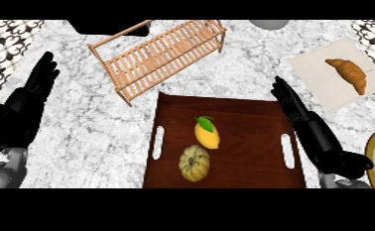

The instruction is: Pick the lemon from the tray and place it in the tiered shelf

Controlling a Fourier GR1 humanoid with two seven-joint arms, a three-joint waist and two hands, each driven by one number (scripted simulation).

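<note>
A yellow lemon (207,134) with a green leaf lies near the middle of the dark brown tray (242,111). The wooden slatted tiered shelf (159,54) stands behind the tray, toward the left. My right hand (304,121) hovers at the tray's right edge, fingers straight and pointing away from me, well apart from the lemon. At the view's left edge my left hand (33,88) rests open, fingers up, holding nothing.
A pale green-tan squash (194,163) sits on the tray just in front of the lemon. A croissant (348,74) lies on a white mat (326,88) at the right. A grey round object (270,24) shows at the back edge.
</note>
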